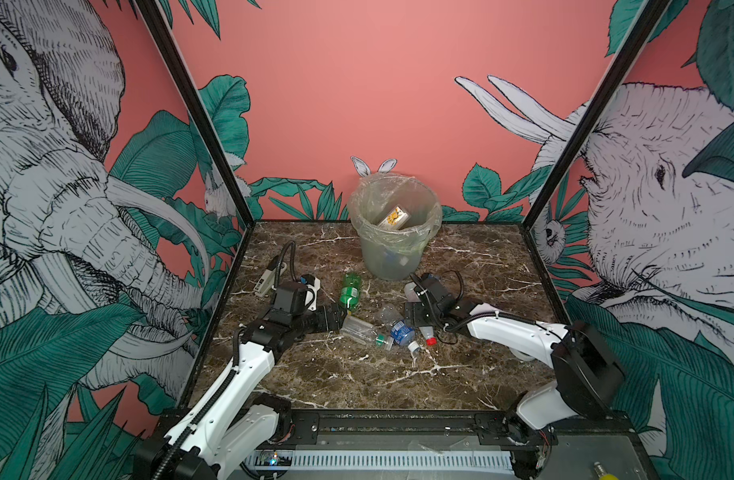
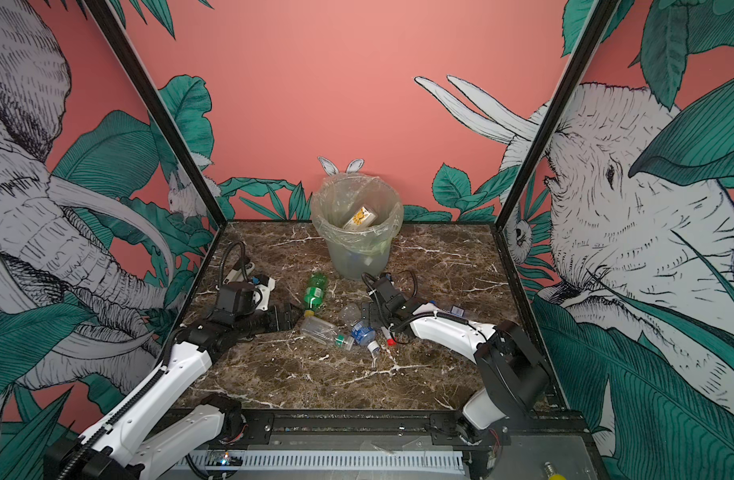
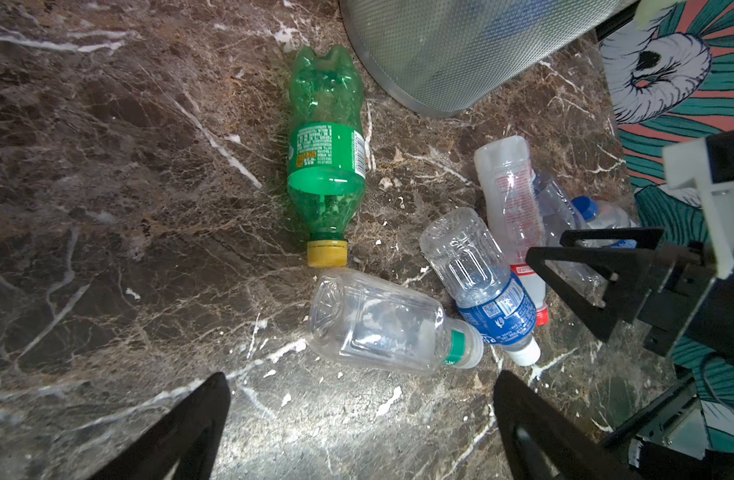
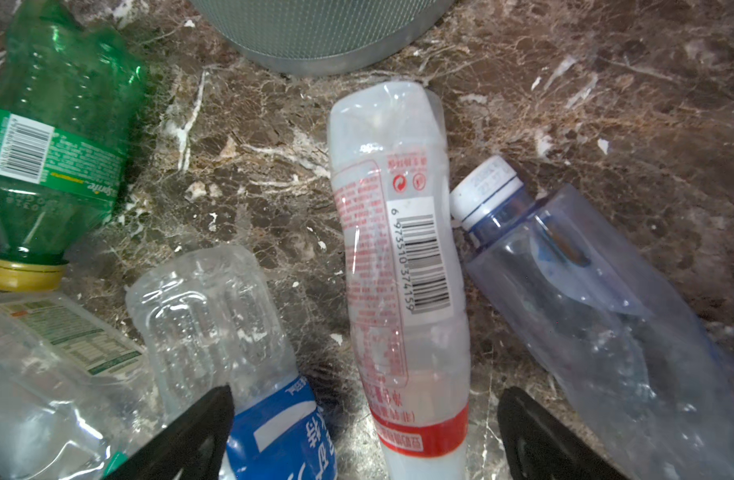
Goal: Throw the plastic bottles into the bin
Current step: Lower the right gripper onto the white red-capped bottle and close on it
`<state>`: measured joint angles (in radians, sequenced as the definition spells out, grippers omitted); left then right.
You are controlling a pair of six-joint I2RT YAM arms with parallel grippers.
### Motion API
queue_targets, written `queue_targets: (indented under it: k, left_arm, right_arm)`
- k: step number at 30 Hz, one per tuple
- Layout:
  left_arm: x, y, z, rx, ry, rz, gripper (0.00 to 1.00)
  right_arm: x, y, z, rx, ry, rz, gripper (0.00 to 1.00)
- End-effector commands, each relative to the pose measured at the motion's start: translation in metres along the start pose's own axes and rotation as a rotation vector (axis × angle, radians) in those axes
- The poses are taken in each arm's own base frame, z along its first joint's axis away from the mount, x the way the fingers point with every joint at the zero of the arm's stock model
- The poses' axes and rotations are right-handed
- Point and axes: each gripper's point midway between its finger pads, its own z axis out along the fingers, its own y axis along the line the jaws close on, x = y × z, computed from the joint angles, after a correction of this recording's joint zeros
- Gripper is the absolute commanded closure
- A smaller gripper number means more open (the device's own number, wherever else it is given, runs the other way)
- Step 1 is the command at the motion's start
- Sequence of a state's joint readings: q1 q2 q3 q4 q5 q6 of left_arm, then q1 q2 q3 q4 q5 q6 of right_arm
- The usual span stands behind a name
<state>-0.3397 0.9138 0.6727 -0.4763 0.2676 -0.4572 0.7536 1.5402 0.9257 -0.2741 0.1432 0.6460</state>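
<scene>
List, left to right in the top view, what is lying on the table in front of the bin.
Stapler → green bottle → blue-label bottle → red-capped bottle. I left out the clear green-capped bottle, because it overlaps the green one sideways.

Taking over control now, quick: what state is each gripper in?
Left gripper: open, holding nothing; the clear green-banded bottle lies just ahead.
Right gripper: open, holding nothing; the red-labelled bottle lies between its jaws, ungripped.
</scene>
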Motion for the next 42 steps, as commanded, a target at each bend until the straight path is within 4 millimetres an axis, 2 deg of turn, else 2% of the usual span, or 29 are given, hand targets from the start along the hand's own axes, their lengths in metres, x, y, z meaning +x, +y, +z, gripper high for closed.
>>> queue_targets:
  k: [1, 15, 16, 20, 33, 39, 42]
  left_arm:
    - [0.011, 0.009, -0.002, -0.035, 0.018, -0.022, 0.01]
    - [0.013, 0.012, -0.008, -0.041, -0.004, -0.026, 0.01]
    - [0.013, 0.012, -0.007, -0.043, -0.001, -0.026, 0.01]
    - [0.011, 0.012, -0.007, -0.049, 0.000, -0.032, 0.01]
    - [0.010, 0.014, -0.006, -0.060, -0.006, -0.057, 0.01]
    - [0.010, 0.016, -0.005, -0.069, -0.006, -0.063, 0.01]
    - [0.010, 0.017, -0.005, -0.074, -0.007, -0.066, 0.01]
  right_arm:
    - [-0.006, -0.006, 0.002, 0.041, -0.010, 0.007, 0.02]
    - [0.003, -0.010, 0.019, 0.032, -0.005, 0.035, 0.14]
    - [0.009, -0.013, 0.025, 0.047, 0.019, 0.031, 0.14]
    - [0.014, -0.014, 0.032, 0.053, 0.033, 0.021, 0.22]
    - [0.015, -0.019, 0.043, 0.068, 0.027, -0.011, 0.26]
    - [0.016, -0.023, 0.048, 0.089, 0.032, -0.040, 0.32]
    - [0.015, -0.025, 0.046, 0.099, 0.024, -0.048, 0.40]
